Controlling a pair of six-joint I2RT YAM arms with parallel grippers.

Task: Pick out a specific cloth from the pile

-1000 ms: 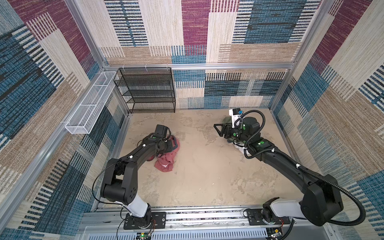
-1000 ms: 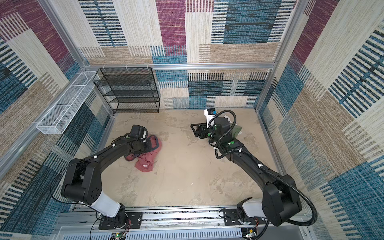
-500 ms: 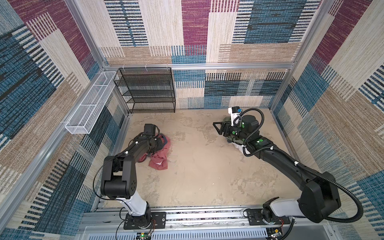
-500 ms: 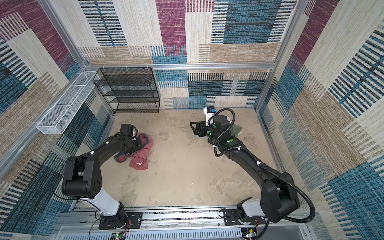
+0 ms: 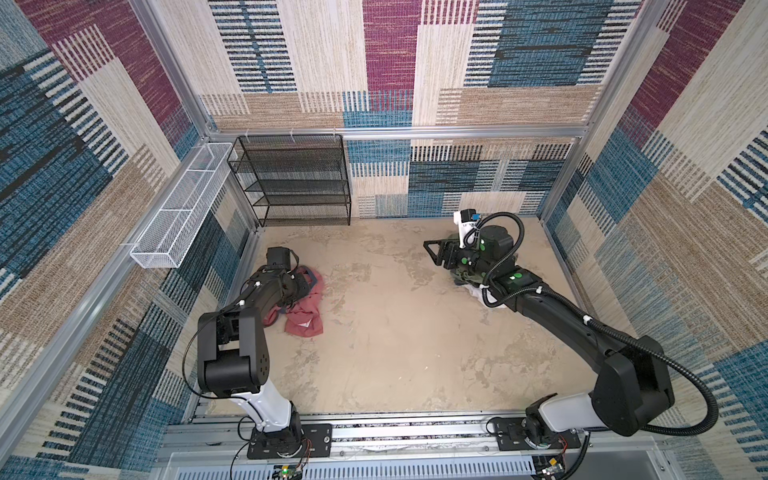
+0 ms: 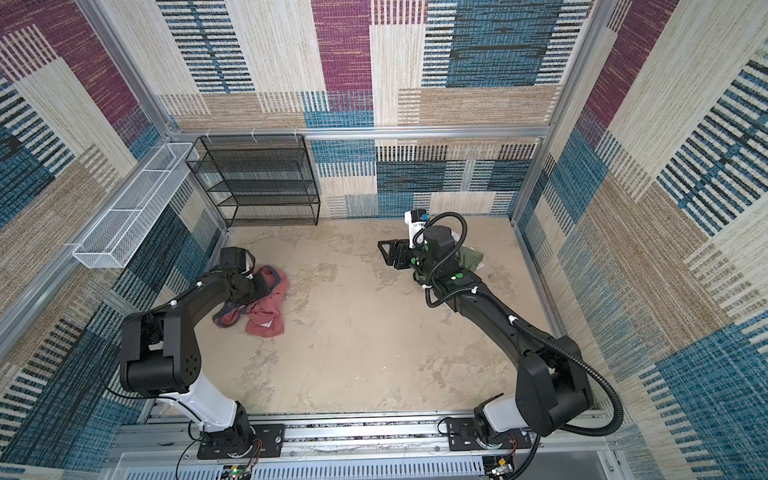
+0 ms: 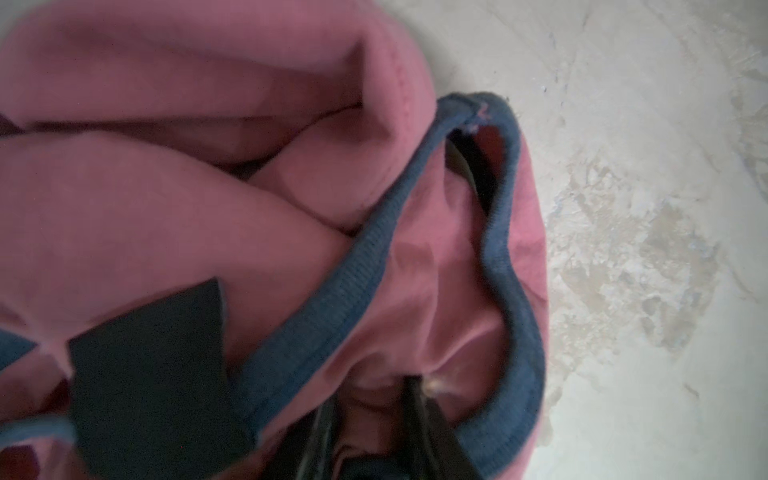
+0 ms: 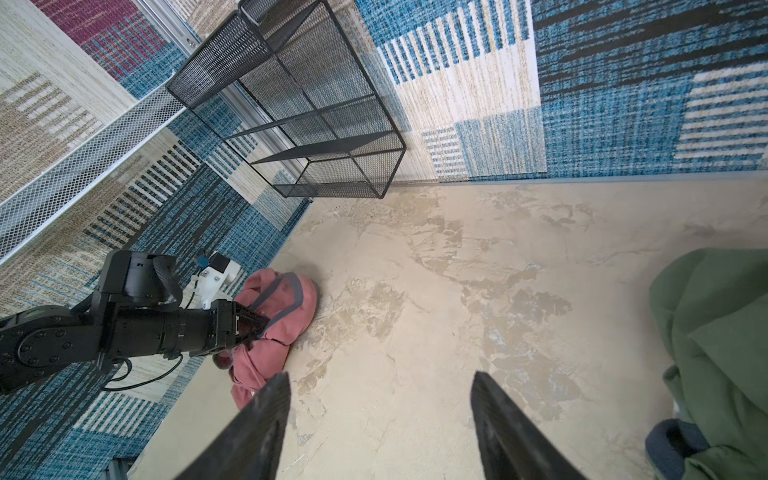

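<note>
Near the left wall, the left pincer (image 8: 252, 325) clamps the dusty-red sleeveless garment (image 5: 305, 322) on the tabletop (image 5: 395, 332) — well apart from the pile (image 6: 469, 257). Right pincer (image 8: 380, 376) gapes empty. Extraction seems done — next, a clean release.
</note>
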